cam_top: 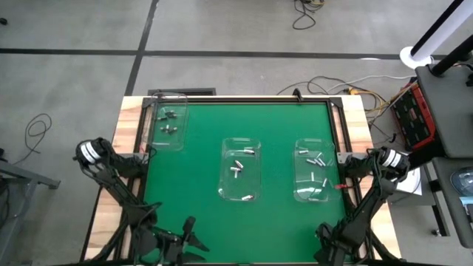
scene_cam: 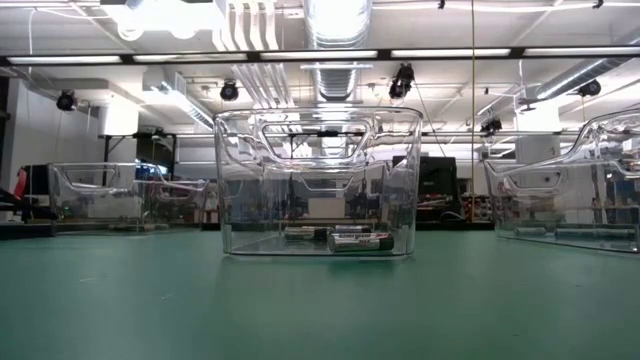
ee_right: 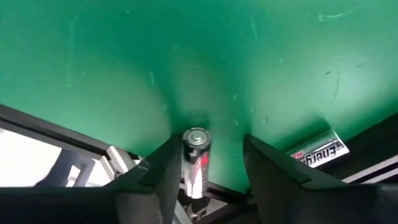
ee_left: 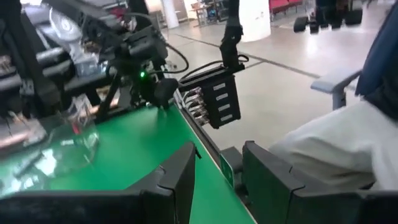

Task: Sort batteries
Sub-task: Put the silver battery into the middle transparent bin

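Observation:
Three clear bins stand on the green mat (cam_top: 199, 185): one at the far left (cam_top: 166, 122), one in the middle (cam_top: 242, 168) and one at the right (cam_top: 314, 170). Each holds a few batteries (cam_top: 238, 166); the low view shows some on the middle bin's floor (scene_cam: 355, 240). My right gripper (ee_right: 208, 168) is open at the table's near right edge. A battery (ee_right: 196, 162) lies along and between its fingers, close to one of them. Another battery (ee_right: 317, 152) lies at the mat's edge. My left gripper (ee_left: 217, 180) waits open at the near left edge with nothing between its fingers. My right gripper has the battery's side (ee_right: 189, 168) close against the inner face of one finger (ee_right: 165, 174), while the other finger (ee_right: 267, 174) stands clear of it. I cannot tell whether the near finger touches it. The battery's end cap (ee_right: 196, 137) faces the camera.
A black frame and wooden borders (cam_top: 129, 125) edge the mat. Cables and a red box (cam_top: 410, 114) lie beyond the far right corner. In the left wrist view, a seated person's leg in light trousers (ee_left: 336, 149) shows beside the table, and my right arm across the mat.

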`<state>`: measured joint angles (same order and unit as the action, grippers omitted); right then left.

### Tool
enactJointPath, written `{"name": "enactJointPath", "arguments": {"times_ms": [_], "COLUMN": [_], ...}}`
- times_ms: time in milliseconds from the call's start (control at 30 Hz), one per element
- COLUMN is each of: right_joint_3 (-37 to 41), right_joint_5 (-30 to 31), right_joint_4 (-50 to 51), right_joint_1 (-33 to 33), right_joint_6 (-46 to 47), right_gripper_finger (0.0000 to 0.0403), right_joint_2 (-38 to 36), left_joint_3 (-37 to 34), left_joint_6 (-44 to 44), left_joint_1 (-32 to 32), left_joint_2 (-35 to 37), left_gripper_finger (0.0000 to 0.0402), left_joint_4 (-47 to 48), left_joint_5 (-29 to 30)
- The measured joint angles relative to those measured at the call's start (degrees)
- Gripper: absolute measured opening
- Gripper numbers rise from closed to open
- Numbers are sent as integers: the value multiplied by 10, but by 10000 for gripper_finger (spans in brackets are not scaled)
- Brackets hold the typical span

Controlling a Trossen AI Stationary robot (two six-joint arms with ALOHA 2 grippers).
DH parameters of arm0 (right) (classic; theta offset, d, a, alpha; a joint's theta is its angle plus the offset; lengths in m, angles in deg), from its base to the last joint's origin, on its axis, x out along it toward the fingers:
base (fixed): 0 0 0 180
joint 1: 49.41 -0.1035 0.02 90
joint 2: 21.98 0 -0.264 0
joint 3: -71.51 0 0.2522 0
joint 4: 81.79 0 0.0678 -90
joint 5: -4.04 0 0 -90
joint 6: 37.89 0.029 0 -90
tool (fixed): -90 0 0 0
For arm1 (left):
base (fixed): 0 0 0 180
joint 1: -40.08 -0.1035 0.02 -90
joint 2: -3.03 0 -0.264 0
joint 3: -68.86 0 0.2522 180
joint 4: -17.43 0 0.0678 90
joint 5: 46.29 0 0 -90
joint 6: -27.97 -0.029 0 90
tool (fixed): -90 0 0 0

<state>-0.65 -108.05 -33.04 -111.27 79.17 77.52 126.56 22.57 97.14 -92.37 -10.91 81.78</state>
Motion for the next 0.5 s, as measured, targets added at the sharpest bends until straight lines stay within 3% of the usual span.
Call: {"name": "enactJointPath", "arguments": {"times_ms": [400,500], "right_joint_3": [-8,-37], "right_joint_5": [37,84], "right_joint_4": [7,37], "right_joint_1": [1,8], "right_joint_6": [-22,-51], "right_gripper_finger": [45,36], "right_joint_2": [0,1], "left_joint_3": [-107,-131], "left_joint_6": [23,25], "left_joint_1": [-1,-2], "left_joint_2": [6,6], "left_gripper_finger": [114,114], "left_joint_4": [-162,-212], "left_joint_5": [45,51]}}
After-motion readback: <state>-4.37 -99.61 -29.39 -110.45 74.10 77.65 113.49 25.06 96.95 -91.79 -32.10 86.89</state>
